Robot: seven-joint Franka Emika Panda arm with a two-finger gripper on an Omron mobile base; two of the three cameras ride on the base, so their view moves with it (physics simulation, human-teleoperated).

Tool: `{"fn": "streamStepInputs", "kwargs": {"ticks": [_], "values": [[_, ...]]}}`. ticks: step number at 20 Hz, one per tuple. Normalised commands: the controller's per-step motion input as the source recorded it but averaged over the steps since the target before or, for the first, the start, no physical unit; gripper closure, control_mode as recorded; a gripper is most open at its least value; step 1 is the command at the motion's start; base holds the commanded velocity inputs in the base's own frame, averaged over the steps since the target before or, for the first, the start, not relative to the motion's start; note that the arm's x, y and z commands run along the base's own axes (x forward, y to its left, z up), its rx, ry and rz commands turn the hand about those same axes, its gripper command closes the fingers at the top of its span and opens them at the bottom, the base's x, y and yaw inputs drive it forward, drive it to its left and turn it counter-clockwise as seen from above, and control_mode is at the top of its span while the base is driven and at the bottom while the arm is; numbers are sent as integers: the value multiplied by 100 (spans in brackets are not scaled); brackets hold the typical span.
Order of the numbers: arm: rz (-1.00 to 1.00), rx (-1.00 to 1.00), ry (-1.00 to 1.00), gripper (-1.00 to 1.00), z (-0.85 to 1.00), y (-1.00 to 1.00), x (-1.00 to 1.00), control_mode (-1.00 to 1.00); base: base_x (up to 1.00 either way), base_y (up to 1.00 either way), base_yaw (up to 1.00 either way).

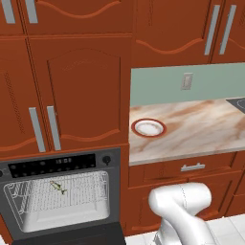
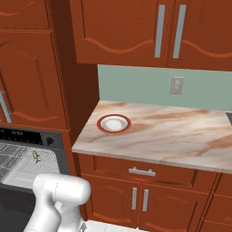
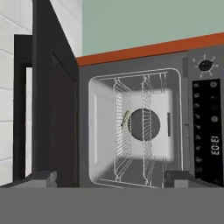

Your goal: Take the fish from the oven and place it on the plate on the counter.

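At the hand view's bottom edge, gripper [image 3: 109, 179] fingertips [image 3: 41, 178] stand spread wide, nothing between them. Beyond: oven [image 1: 57, 165] door open, fish [image 1: 58, 187] lying on the wire rack [image 1: 76, 191] inside. Farther right, plate [image 1: 149, 128] sits bare on the counter [image 1: 201, 129], near its left end.

- Wall outlet [image 1: 187, 81]: grey plate, mounted on the backsplash.
- Backsplash [image 2: 136, 84]: pale green band surrounding the outlet.
- Upper cabinets [image 2: 136, 31]: red-brown wooden doors with vertical silver handles, above the outlet.
- Cooktop [image 1: 238, 104]: dark corner, right of and below the outlet.
- Floor [image 1: 229, 225]: white tiles, far below the outlet.
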Motion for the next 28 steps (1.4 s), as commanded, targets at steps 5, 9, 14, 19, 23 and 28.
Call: {"fn": "streamStepInputs", "kwargs": {"ticks": [5,9,14,19,23,28], "values": [[-1,0,0,-100,97,-16,-36,-100,0,0,0],[-2,0,1,-100,84,-14,-1,-100,0,0,0],[0,0,0,-100,61,-17,2,-100,0,0,0],[0,-4,3,-100,50,-16,53,-100,0,0,0],[0,-9,8,-100,38,-27,78,-100,0,0,0],[0,-11,11,-100,20,-28,80,-100,0,0,0]]}}
